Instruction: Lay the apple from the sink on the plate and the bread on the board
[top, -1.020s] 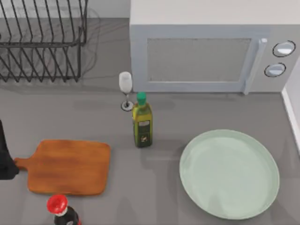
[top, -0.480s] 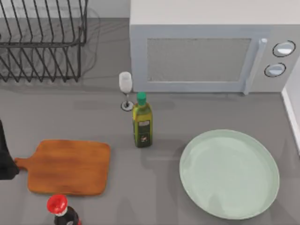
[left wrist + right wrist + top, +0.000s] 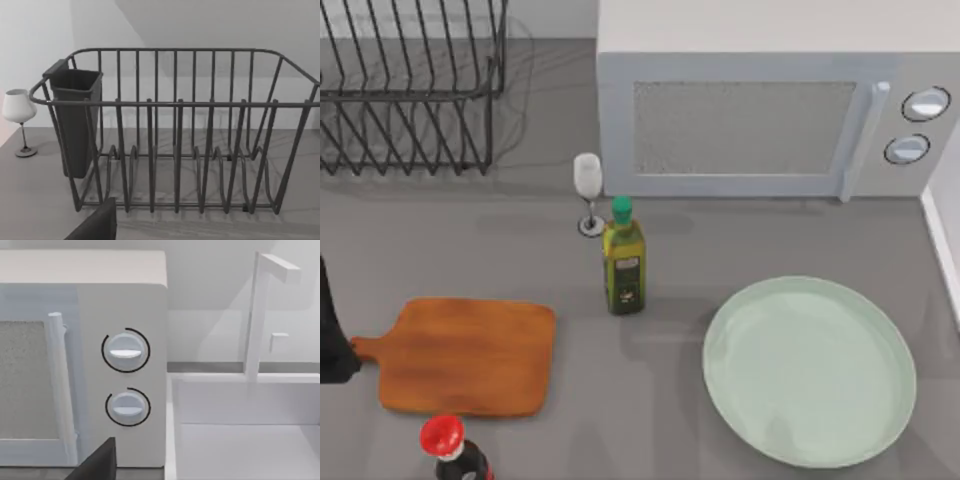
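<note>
The plate [image 3: 810, 372] lies flat on the grey table [image 3: 670, 270] at the top view's right, with nothing on it. The board [image 3: 465, 357] lies flat at the top view's left, its short handle pointing toward the left edge; its surface is bare. Plate and board are well apart, with an olive-oil bottle [image 3: 623, 258] standing upright between them and slightly farther back. A wine glass [image 3: 587, 192] stands just behind that bottle, near the front left corner of the microwave [image 3: 770, 110].

A dark bottle with a red cap [image 3: 444, 438] stands just in front of the board's near edge (the cap is round and is not the fruit). A wire dish rack [image 3: 410, 85] occupies the back left of the table; the left wrist view faces it and shows a dark cutlery holder [image 3: 75, 120] hung on one end.

The left arm [image 3: 332, 330] appears as a dark shape at the top view's left edge, just beside the board's handle. Whether either tool is open or closed cannot be determined.

The right wrist view faces the microwave's two dials [image 3: 126, 352] and, beside the microwave, the white sink [image 3: 245, 430] with its faucet [image 3: 260, 315]. The sink's visible interior is plain white; the apple and the bread cannot be located.
</note>
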`<state>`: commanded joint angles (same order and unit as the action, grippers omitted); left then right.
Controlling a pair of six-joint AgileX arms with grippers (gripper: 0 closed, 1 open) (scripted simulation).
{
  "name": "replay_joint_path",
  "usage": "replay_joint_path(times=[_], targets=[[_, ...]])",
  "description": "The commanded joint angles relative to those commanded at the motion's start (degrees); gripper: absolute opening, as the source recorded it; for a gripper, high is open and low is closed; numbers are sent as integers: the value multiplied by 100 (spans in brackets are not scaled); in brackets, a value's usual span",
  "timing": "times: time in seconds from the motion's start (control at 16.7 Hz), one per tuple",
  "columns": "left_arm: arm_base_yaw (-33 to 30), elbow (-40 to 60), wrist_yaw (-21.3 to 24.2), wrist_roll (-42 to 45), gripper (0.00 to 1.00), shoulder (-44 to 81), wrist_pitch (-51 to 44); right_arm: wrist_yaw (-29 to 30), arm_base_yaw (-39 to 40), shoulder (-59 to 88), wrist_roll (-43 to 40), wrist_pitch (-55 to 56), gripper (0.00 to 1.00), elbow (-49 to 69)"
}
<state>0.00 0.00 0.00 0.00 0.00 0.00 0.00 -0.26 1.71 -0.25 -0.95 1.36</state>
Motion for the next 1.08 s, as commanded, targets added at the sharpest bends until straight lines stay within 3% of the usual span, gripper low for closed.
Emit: replay_joint_path(times=[0.3, 1.08], targets=[[0, 0, 0, 0, 100, 0, 0, 1, -206, 1441, -194, -742, 100, 1078], [0, 0, 0, 0, 100, 0, 0, 6, -1115, 8039, -1047, -4008, 100, 5815]])
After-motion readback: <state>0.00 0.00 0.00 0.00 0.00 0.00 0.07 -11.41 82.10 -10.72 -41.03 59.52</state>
